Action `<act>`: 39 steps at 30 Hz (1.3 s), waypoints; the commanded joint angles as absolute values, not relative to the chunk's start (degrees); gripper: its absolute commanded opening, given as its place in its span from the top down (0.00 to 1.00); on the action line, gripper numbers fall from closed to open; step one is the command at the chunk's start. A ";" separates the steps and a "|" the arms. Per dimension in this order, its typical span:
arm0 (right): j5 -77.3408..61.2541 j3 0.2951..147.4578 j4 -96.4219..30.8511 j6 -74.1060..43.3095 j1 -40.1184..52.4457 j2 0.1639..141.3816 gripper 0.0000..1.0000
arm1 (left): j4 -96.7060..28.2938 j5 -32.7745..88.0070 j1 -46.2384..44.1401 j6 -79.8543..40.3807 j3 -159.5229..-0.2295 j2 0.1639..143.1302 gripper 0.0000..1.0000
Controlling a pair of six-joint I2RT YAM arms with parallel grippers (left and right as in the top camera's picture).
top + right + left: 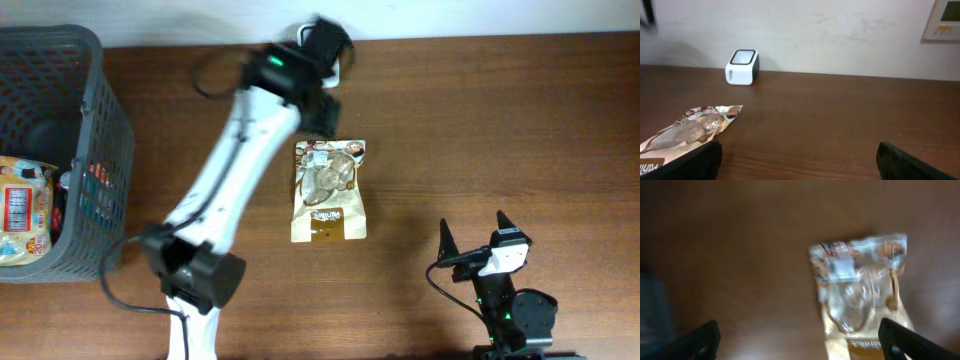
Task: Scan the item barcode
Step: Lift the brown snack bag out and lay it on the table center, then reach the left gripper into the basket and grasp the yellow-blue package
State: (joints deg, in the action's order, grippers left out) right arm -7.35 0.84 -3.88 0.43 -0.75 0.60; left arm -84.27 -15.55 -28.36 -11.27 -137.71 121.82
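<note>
While the snack packet [329, 190] lies flat in the middle of the table [500, 120], the left gripper [800, 339] hovers near its far end, jaws wide and empty, and the right gripper [475, 232], well apart, gapes open, holding nothing.

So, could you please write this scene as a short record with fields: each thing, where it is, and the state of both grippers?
bag: lies flat mid-table, nothing touching it
scanner: white, at the far edge by the wall
basket: grey, at the left end, packets inside
left gripper: open, empty, out past the bag's far end
right gripper: open, empty, near right corner
table: brown wood
</note>
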 commanded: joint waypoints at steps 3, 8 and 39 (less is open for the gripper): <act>-7.03 0.32 -3.97 0.40 -0.71 0.21 0.02 | -93.06 -16.25 -17.67 -9.13 -160.18 121.12 0.01; -7.03 0.32 -3.97 0.43 -0.71 0.21 0.02 | -96.71 -12.40 -4.99 -9.54 -169.42 119.28 0.01; -7.03 0.32 -3.97 0.43 -0.71 0.21 0.02 | -83.05 -16.82 32.75 -9.65 -133.99 116.99 0.01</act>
